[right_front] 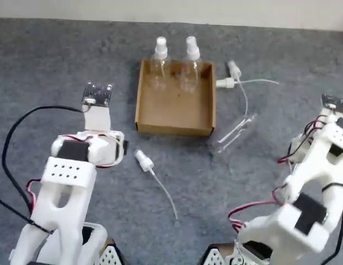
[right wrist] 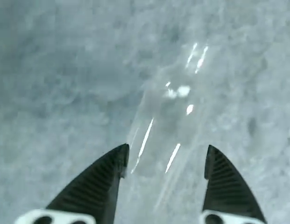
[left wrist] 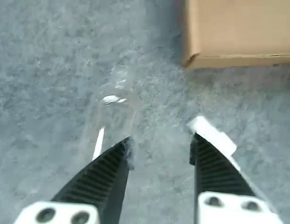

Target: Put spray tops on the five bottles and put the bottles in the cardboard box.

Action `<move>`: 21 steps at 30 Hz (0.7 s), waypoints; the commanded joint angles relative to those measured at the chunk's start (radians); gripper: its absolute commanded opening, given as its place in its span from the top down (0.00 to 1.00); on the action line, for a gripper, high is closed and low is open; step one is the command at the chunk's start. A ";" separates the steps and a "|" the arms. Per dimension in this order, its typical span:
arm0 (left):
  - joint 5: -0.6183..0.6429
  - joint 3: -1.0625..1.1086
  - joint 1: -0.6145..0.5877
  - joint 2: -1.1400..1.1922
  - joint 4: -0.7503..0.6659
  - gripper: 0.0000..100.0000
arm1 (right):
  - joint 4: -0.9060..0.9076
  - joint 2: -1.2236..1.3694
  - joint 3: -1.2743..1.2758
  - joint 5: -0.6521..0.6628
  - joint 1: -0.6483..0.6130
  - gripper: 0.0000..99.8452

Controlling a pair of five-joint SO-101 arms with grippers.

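Note:
In the left wrist view my left gripper (left wrist: 159, 140) is open just above the grey carpet. A clear topless bottle (left wrist: 113, 114) lies ahead of its one finger, and a white spray top (left wrist: 212, 135) lies by the other. In the right wrist view my right gripper (right wrist: 167, 148) is open with another clear bottle (right wrist: 169, 122) lying between and ahead of its fingers. The cardboard box (right_front: 143, 110) holds two upright bottles with spray tops (right_front: 159, 65) (right_front: 190, 66) against its far wall. A loose spray top (right_front: 144, 162) with a long tube lies near the box's front.
Two more spray tops (right_front: 233, 69) (right_front: 226, 83) with tubes lie right of the box's far corner. Clear bottle shapes (right_front: 236, 132) lie on the carpet right of the box. A box corner (left wrist: 194, 58) stands ahead of the left gripper. Cables trail from both arms.

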 commanded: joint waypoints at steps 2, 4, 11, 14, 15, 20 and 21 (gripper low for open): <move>0.086 0.001 0.148 0.004 -0.071 0.83 | -0.007 0.150 -0.154 -0.011 0.030 0.79; 0.117 0.004 0.179 0.005 -0.095 0.83 | -0.007 0.194 -0.179 -0.006 0.030 0.79; 0.173 -0.005 0.269 0.188 -0.167 0.83 | -0.016 0.262 -0.188 -0.002 0.028 0.80; 0.173 -0.018 0.271 0.289 -0.207 0.83 | -0.018 0.282 -0.188 0.003 0.024 0.80; 0.173 -0.025 0.274 0.321 -0.206 0.83 | -0.018 0.283 -0.188 0.020 0.021 0.82; 0.175 -0.044 0.280 0.427 -0.230 0.86 | -0.016 0.280 -0.188 0.068 0.008 0.94; 0.176 -0.053 0.280 0.444 -0.233 0.87 | -0.010 0.278 -0.188 0.068 -0.002 0.96</move>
